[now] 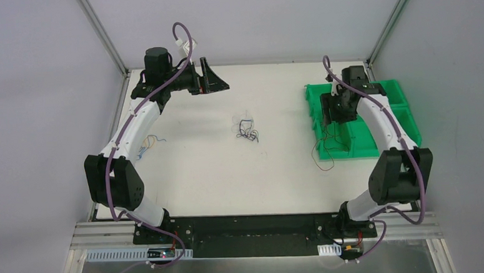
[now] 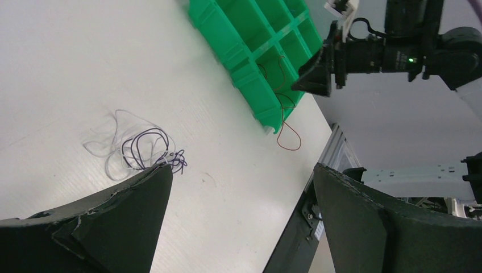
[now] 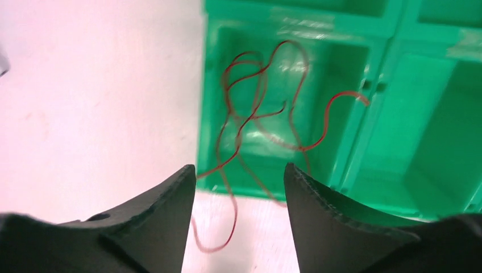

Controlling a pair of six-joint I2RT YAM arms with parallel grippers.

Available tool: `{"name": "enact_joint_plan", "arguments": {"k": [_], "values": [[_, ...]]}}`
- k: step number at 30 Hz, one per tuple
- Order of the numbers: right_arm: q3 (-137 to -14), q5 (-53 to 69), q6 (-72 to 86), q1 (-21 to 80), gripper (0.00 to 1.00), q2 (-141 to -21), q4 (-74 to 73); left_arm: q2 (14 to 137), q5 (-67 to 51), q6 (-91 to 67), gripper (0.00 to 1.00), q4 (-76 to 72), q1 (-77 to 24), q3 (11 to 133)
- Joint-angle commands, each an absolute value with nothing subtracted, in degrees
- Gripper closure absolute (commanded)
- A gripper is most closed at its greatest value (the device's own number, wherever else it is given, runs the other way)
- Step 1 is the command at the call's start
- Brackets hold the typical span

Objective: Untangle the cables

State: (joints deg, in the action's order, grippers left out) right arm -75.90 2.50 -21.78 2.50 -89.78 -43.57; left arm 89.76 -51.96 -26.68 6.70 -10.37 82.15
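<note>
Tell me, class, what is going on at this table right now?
Two robot arms are sorting thin tangled wires. The right gripper hovers open over red wires that lie partly in a green bin, with one loop trailing onto the table. The left gripper is open and holds nothing. A white and dark tangle sits mid-table, untouched.

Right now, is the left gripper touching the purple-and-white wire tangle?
Apart. The top view shows bare table between the open left gripper and the wire tangle at mid-table.

Open table (image 1: pixel 204 176) around the middle cables (image 1: pixel 246 129); green bin (image 1: pixel 314 101) as obstacle on the right.
</note>
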Motion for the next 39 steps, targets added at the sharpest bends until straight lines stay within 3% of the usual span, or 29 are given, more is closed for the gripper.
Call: {"name": "enact_joint_plan", "arguments": {"k": [1, 5, 10, 21, 29, 31, 35, 39], "values": [[-77.02, 15.26, -27.80, 4.34, 0.38, -80.71, -55.33, 86.32, -52.75, -24.98, 0.01, 6.08, -9.76, 81.40], [-71.61, 16.88, -32.55, 10.29, 0.42, -76.87, -59.88, 86.22, -53.00, -24.87, 0.01, 6.04, -9.76, 81.13], [-62.82, 10.60, -33.37, 16.28, 0.44, -75.42, -55.83, 85.90, -53.32, -24.73, 0.01, 6.03, -9.76, 81.17], [-53.17, 1.26, -35.78, 20.33, 0.46, -80.50, -44.55, 84.96, -53.33, -24.61, 0.01, 6.15, -9.67, 80.34], [-51.31, 0.35, -37.78, 20.35, 0.57, -83.97, -42.18, 84.22, -52.90, -24.26, 0.01, 6.80, -9.67, 79.94], [-51.02, 0.35, -38.09, 20.32, 0.64, -84.23, -42.46, 84.27, -52.82, -24.18, 0.01, 6.78, -9.67, 80.00], [-52.76, 1.26, -38.06, 20.24, 0.98, -83.27, -45.63, 84.71, -52.93, -24.17, 0.01, 6.96, -9.67, 80.52], [-56.71, 3.78, -38.45, 17.34, 1.00, -78.06, -49.18, 85.24, -53.20, -24.41, 0.01, 7.03, -9.68, 81.24]]}}
